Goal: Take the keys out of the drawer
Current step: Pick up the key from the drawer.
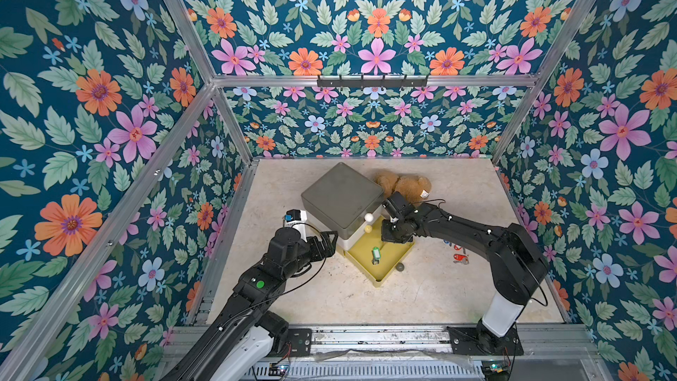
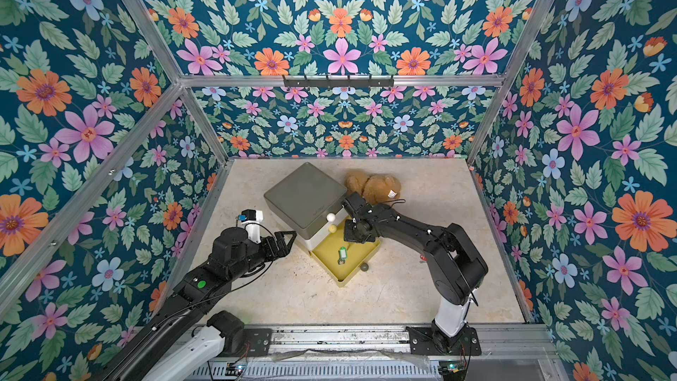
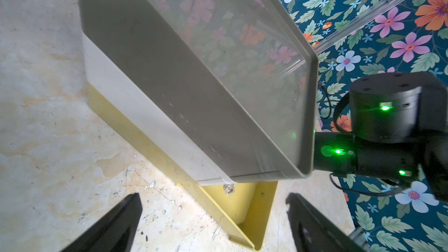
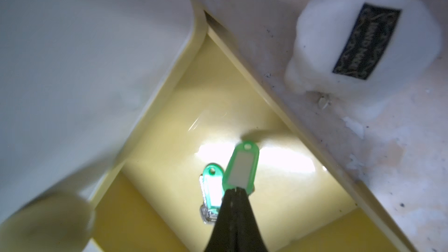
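**Green tag pinched, one key left in the drawer**

Nearest me, the left claw stands wide open and empty beside the cabinet's side, touching nothing. Off to the right, red and blue tagged keys lie on the table, outside the drawer.

In the yellow drawer, one green key lies flat on the floor. Just behind it the right claw is fully closed on the end of a green tag, which sticks out past the tips. I cannot see that tag's own key.

My worry is the hold: only the tag's end is pinched, so a quick lift could let it twist out and drop. The grey cabinet overhangs the drawer here, and a hanging key could catch its edge or the drawer wall. The loose key lies close enough to get dragged.

Furthest back, the teddy bear sits near my wrist; a wide swing could brush it.
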Available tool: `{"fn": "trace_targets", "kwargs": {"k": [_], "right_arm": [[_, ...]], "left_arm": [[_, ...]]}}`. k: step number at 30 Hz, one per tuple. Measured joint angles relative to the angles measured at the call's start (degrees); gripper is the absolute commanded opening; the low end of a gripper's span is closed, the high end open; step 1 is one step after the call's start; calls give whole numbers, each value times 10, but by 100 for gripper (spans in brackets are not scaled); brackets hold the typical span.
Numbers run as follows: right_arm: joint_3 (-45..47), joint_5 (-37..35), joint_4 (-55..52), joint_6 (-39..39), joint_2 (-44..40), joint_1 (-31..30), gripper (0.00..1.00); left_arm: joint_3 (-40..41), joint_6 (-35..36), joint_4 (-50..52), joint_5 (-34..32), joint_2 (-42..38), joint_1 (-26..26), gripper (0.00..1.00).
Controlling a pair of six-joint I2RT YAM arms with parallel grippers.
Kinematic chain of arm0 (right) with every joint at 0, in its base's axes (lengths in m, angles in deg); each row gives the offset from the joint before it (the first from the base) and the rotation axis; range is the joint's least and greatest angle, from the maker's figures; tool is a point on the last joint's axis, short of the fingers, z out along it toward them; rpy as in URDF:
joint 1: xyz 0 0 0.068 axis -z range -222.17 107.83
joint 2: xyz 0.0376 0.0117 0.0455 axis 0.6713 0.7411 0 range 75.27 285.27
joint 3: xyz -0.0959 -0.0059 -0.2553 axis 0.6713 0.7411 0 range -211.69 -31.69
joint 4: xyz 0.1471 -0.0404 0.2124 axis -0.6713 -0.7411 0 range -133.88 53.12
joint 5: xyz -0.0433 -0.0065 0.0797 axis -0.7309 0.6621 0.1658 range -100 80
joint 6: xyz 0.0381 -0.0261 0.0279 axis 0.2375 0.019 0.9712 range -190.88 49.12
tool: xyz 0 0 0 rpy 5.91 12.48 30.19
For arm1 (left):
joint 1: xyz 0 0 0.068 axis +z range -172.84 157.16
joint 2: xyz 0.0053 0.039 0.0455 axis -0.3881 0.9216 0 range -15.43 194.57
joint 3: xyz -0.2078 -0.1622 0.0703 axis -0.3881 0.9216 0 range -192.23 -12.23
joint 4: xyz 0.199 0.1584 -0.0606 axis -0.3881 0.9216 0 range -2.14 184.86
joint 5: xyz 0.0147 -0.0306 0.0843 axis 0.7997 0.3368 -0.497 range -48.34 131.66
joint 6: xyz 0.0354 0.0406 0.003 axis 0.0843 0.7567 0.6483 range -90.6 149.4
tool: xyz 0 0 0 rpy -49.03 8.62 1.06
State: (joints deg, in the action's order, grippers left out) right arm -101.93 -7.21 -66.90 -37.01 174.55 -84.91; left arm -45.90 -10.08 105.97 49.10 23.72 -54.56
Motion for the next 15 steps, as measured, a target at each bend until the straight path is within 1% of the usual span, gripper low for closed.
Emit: {"fn": "trace_targets", "kwargs": {"k": [6, 9, 12, 15], "right_arm": [[9, 1, -3, 2, -93, 0, 0], [6, 2, -5, 0, -126, 0, 0], [-2, 2, -10, -10, -148, 3, 0], [-8, 9, -14, -18, -165, 16, 0]], "left_arm": [[24, -16, -35, 21, -3, -1, 99], [26, -23, -52, 36, -3, -6, 99], [18, -24, -70, 46, 8, -26, 99], [3, -22, -87, 46, 28, -65, 99]]}}
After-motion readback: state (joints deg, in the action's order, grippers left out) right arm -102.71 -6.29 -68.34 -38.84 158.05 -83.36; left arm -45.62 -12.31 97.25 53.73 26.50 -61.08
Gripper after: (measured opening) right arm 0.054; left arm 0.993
